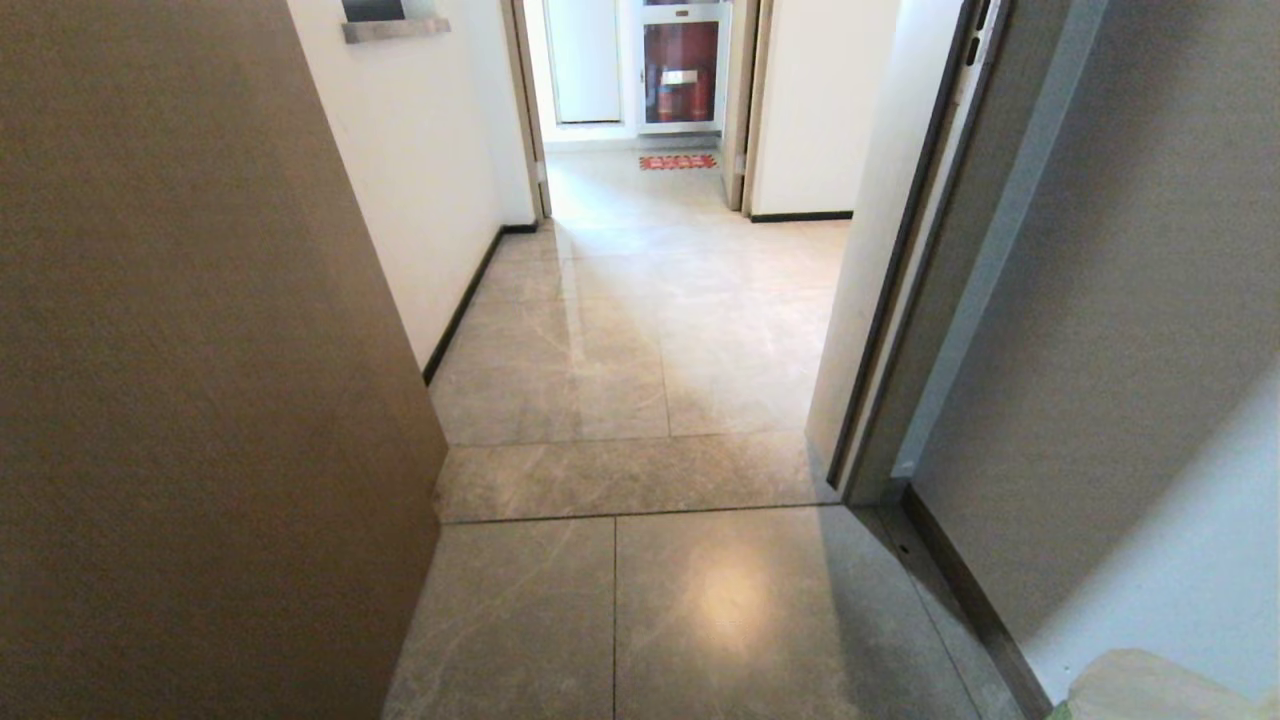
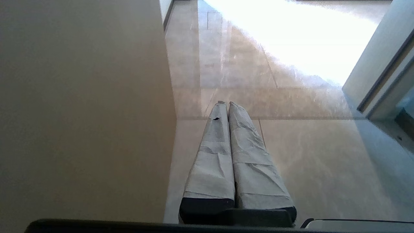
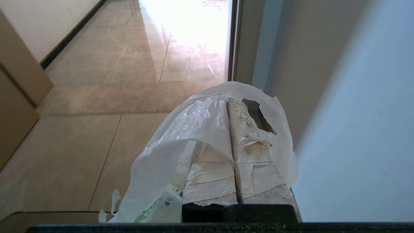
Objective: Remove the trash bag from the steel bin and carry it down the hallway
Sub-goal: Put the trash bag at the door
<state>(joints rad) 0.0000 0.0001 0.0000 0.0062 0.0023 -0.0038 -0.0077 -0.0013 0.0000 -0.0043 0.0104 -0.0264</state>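
I am looking down the hallway (image 1: 640, 330) from the head camera: glossy grey-beige tiles are running ahead between a brown door panel (image 1: 190, 380) on the left and a grey door frame (image 1: 930, 300) on the right. At the far end a glass-fronted cabinet (image 1: 682, 70) is showing red contents, too small to identify, with a red mat (image 1: 678, 161) lying on the floor before it.

Left side: the left pincer (image 2: 226, 104) is hanging low over the floor beside the brown panel, its two wrapped fingers (image 2: 213, 161) pressing flat together, clenched on nothing.

Right side: the right pincer (image 3: 228, 102) is clenched on the trash bag (image 3: 194, 129), the white crinkly plastic draping over both wrapped fingers (image 3: 255, 168) and pinched between them near the tips. The bag is hanging beside the grey wall (image 3: 355, 113), clear of the floor as far as I can judge. A torn hole is showing in the film near the fingertips. Inside the bag, at its lower part, I am reading green-and-white printed packaging (image 3: 161, 205); any other contents are hidden by the plastic.
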